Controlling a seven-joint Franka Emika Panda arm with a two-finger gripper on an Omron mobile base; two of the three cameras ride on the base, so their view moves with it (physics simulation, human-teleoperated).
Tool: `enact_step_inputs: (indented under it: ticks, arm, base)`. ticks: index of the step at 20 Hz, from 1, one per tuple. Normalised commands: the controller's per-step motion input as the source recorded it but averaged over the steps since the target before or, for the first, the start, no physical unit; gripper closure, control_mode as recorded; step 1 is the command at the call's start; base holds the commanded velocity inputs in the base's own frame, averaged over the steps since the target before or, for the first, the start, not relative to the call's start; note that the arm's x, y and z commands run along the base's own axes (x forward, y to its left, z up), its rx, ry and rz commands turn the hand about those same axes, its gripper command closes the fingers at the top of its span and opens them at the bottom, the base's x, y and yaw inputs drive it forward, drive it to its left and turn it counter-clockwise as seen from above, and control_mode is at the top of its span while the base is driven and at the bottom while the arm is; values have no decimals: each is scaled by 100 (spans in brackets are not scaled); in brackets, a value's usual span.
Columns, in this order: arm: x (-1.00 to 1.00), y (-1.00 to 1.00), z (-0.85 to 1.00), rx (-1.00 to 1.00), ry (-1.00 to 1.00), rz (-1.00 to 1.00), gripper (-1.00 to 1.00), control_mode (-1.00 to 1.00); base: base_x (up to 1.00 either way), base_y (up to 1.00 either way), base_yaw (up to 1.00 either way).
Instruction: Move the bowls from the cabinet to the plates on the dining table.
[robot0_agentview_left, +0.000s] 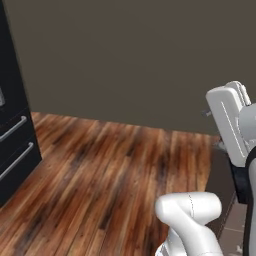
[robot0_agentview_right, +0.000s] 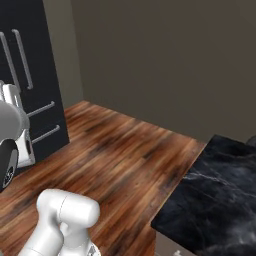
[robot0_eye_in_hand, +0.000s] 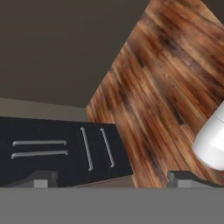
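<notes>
In the hand view my gripper is open, its two dark fingertips set wide apart with nothing between them. It looks across a wooden floor toward a black appliance. A corner of the black white-veined marble top of the dining table lies at the lower right of the right base view, with nothing on the part I can see. The bowls, the plates and the cabinet are out of view.
A tall black appliance with grey bar handles stands at the left. A plain brown-grey wall closes the far side. Open wooden floor spreads between them.
</notes>
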Motion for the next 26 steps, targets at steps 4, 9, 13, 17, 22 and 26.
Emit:
enact_step_inputs:
  ticks: [4,9,13,17,22,26]
  arm:
    - [0,0,0,0,0,0,-100,100]
    - [0,0,0,0,0,0,-100,100]
    - [0,0,0,0,0,0,-100,100]
    - [0,0,0,0,0,0,-100,100]
    - [0,0,0,0,0,0,-100,100]
    - [0,0,0,0,0,0,-100,100]
  base:
    - [-5,40,15]
    - [-5,40,15]
    - [-5,40,15]
    - [-5,40,15]
    - [-4,41,15]
    - [-4,41,14]
